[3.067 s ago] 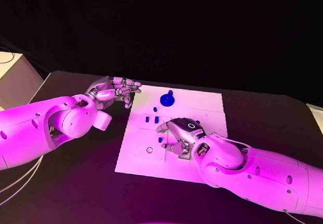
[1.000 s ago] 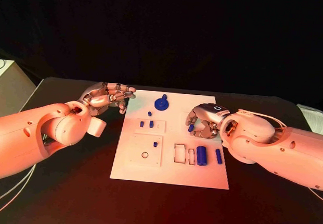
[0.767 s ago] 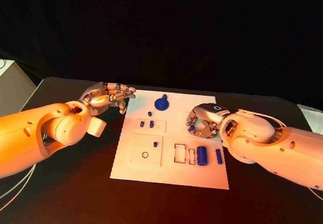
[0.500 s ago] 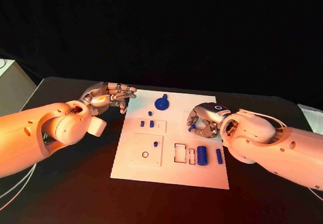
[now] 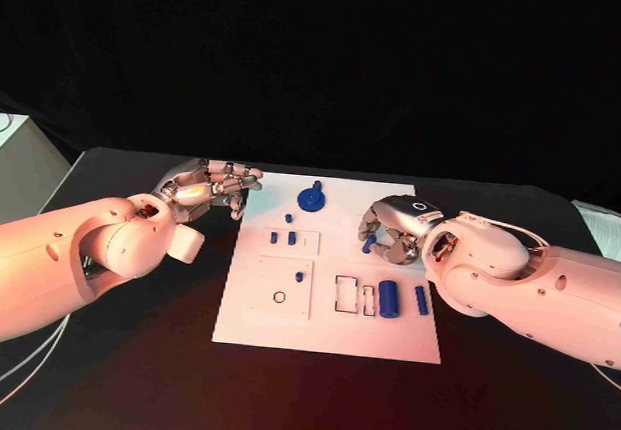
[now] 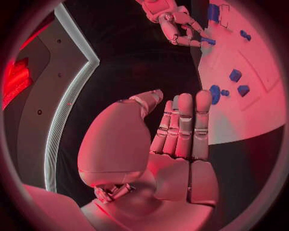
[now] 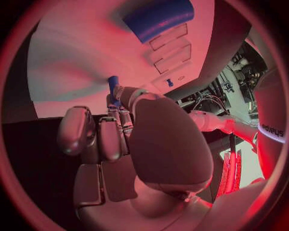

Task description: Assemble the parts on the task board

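Blue part [image 5: 367,246] pinched in right hand [image 5: 393,232]

The left hand [image 6: 171,144] holds nothing, fingers straight and together. Beyond it, the right hand [image 6: 175,21] pinches a blue part [image 6: 207,41] over the task board [image 6: 253,96].

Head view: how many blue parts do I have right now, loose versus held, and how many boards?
loose blue parts on the board: 7
held blue part, pinched by the right hand: 1
white task board: 1
Total: 9 things; the right hand could be hiding more.
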`<action>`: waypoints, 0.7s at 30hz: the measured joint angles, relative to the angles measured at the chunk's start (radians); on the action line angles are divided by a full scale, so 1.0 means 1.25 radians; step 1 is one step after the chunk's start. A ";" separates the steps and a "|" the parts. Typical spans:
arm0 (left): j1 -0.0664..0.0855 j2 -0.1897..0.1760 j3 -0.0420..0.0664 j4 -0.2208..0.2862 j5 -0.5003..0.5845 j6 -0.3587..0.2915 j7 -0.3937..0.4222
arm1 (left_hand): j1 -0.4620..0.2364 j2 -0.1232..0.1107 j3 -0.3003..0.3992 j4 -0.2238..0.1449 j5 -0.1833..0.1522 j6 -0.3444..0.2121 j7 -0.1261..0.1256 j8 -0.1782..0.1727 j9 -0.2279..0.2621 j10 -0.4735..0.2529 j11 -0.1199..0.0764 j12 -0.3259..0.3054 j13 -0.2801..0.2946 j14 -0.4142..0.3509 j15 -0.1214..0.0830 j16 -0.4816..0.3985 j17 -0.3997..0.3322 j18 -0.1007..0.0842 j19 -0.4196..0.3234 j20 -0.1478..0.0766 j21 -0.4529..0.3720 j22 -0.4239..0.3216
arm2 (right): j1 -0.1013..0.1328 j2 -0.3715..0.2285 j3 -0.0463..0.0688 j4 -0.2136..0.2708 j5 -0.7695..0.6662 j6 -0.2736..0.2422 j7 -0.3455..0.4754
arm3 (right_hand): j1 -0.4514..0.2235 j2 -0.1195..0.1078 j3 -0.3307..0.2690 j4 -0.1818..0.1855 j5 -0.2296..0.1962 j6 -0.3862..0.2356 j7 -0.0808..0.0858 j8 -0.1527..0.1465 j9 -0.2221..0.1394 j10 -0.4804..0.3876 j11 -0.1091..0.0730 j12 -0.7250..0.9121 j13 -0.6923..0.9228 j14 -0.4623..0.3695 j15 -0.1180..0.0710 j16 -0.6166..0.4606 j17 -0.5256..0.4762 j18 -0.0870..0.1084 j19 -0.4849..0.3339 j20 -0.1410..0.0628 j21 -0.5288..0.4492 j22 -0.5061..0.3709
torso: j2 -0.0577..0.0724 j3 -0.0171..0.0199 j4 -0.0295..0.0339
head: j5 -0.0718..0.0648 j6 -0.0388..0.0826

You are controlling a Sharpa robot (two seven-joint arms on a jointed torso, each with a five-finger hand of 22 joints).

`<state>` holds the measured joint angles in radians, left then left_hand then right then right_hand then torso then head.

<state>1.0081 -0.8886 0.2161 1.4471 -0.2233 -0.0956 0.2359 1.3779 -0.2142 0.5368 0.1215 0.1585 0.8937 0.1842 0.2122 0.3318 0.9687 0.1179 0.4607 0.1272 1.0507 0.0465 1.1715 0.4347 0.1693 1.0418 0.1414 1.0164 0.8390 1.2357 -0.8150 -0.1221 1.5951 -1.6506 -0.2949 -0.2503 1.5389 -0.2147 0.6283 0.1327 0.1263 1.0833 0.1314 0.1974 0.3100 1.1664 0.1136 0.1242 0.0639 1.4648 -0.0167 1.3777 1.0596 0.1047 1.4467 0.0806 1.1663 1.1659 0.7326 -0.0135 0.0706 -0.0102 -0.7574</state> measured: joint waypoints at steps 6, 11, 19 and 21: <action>0.000 0.000 0.000 0.000 0.001 0.002 -0.002 | 0.000 0.000 0.000 0.000 0.000 0.000 0.000 0.000 0.000 0.000 0.000 0.000 0.000 0.000 0.000 0.000 0.000 0.000 0.000 0.000 0.000 0.000 | 0.000 -0.002 0.000 0.013 -0.007 -0.018 0.000 | -0.011 0.010 0.001 -0.008 -0.003 0.005 0.000 0.003 0.004 0.000 0.000 0.000 0.000 0.000 0.000 0.000 0.002 0.000 0.000 0.000 0.006 0.009 | 0.000 0.0000 -0.0002 | 0.000 0.001; 0.000 0.000 0.000 0.000 0.001 0.002 -0.003 | 0.000 0.000 0.000 0.000 0.000 0.000 0.000 0.000 0.000 0.000 0.000 0.000 0.000 0.000 0.000 0.000 0.000 0.000 0.000 0.000 0.000 0.000 | 0.001 -0.008 0.001 0.036 -0.016 -0.030 -0.003 | -0.019 0.008 0.004 -0.011 -0.004 0.005 0.000 0.006 0.006 0.000 0.000 0.000 0.000 0.003 -0.003 0.000 0.004 0.000 0.003 -0.003 0.011 0.013 | 0.000 -0.0002 -0.0002 | 0.001 0.001; 0.000 0.000 0.000 0.000 0.001 0.003 -0.003 | 0.000 0.000 0.000 0.000 0.000 0.000 0.000 0.000 0.000 0.000 0.000 0.000 0.000 0.000 0.000 0.000 0.000 0.000 0.000 0.000 0.000 0.000 | 0.011 -0.021 0.003 0.089 -0.031 -0.032 -0.017 | -0.023 0.003 0.002 -0.014 -0.004 0.005 0.000 0.006 0.008 0.006 0.006 0.000 0.000 0.003 -0.003 0.003 0.006 0.001 0.003 -0.003 0.013 0.017 | -0.001 -0.0005 -0.0012 | 0.003 0.003; 0.000 0.000 0.000 -0.001 0.001 0.003 -0.004 | 0.000 0.000 0.000 0.000 0.000 0.000 0.000 0.000 0.000 0.000 0.000 0.000 0.000 0.000 0.000 0.000 0.000 0.000 0.000 0.000 0.000 0.000 | 0.015 -0.022 0.004 0.107 -0.037 -0.032 -0.023 | -0.023 0.003 0.002 -0.014 -0.004 0.005 0.000 0.006 0.008 0.007 0.007 0.001 0.000 0.003 -0.003 0.003 0.007 0.001 0.003 -0.003 0.015 0.018 | -0.001 -0.0004 -0.0012 | 0.003 0.004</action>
<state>1.0080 -0.8882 0.2161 1.4464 -0.2222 -0.0923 0.2315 1.3779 -0.2142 0.5368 0.1214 0.1585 0.8936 0.1842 0.2122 0.3318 0.9687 0.1179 0.4607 0.1272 1.0507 0.0465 1.1715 0.4345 0.1693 1.0418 0.1414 1.0164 0.8390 1.2547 -0.8429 -0.1171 1.7283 -1.6969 -0.3350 -0.2794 1.5103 -0.2106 0.6307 0.1156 0.1211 1.0901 0.1319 0.2048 0.3198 1.1752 0.1229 0.1249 0.0640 1.4684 -0.0202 1.3817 1.0682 0.1060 1.4502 0.0771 1.1852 1.1878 0.7312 -0.0140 0.0691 -0.0070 -0.7527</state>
